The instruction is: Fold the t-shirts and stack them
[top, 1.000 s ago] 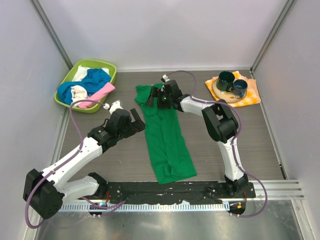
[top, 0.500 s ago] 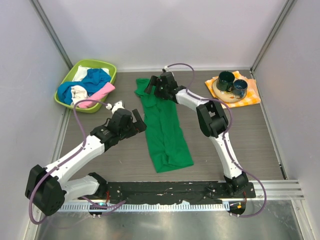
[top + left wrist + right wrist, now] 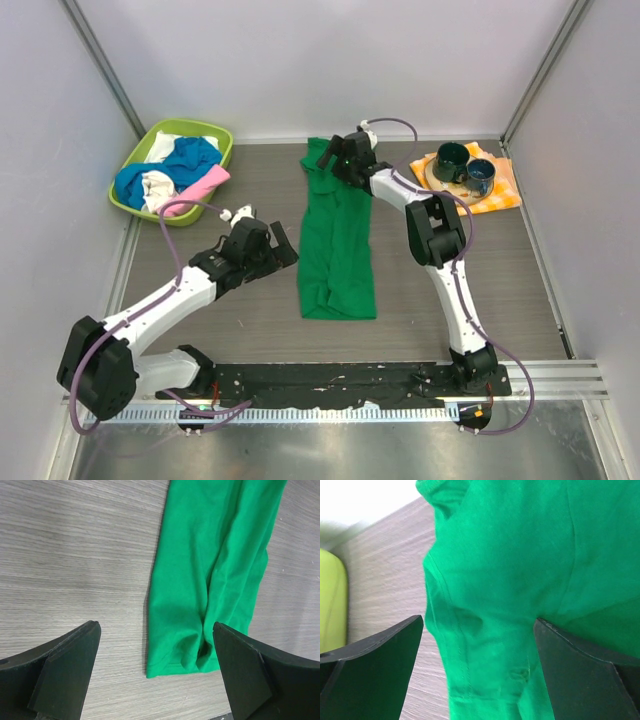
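A long green t-shirt (image 3: 337, 245) lies folded into a narrow strip down the middle of the table, hem toward me. My right gripper (image 3: 333, 158) hangs open over its far end; in the right wrist view the green cloth (image 3: 510, 555) fills the space between and under the spread fingers (image 3: 477, 625). My left gripper (image 3: 286, 246) stands open just left of the strip's middle. The left wrist view shows the shirt's near hem (image 3: 182, 665) between the open fingers (image 3: 155, 630), nothing gripped. Blue (image 3: 185, 160), white (image 3: 158, 185) and pink (image 3: 200, 190) t-shirts are heaped in the basket.
The lime-green basket (image 3: 128, 165) sits at the far left corner. A plate with two dark mugs (image 3: 462, 165) rests on an orange checkered cloth (image 3: 500, 190) at the far right. Grey walls close in the table on three sides.
The green shirt has been drawn to the right and straightened into a near-vertical strip. My right gripper moved right along the far end; my left gripper edged right toward the shirt.
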Robot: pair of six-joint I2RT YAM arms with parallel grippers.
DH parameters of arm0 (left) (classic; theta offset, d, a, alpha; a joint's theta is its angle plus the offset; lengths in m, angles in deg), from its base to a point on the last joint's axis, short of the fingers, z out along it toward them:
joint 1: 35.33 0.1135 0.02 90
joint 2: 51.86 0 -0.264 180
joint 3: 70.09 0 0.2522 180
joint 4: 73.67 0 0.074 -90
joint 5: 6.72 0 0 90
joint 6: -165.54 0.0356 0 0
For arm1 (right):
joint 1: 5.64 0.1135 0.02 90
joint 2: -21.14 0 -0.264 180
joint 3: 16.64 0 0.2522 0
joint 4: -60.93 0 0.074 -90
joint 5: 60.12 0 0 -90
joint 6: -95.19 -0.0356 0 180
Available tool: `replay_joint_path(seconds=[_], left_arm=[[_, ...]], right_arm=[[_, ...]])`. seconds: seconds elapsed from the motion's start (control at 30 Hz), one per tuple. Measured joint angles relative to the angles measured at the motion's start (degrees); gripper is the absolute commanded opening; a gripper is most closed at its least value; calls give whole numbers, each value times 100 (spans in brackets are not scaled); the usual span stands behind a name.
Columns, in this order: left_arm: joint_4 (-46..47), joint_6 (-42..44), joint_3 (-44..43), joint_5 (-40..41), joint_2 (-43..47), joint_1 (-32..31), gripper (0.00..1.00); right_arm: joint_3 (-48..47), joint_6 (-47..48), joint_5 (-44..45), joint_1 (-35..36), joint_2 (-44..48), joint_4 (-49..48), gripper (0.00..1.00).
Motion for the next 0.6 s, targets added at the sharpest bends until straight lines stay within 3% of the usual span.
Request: replay_joint_path(seconds=[0.23, 0.43, 0.6], left_arm=[[219, 50, 105, -372, 87, -39, 100], [496, 9, 595, -636, 411, -289, 100], [656, -216, 1427, -647, 649, -826, 100]], right_arm=[[1320, 872, 433, 92, 1257, 162, 100], [2297, 1436, 1167, 470, 3552, 782, 100], [4052, 1488, 1561, 1027, 5648, 909, 100]])
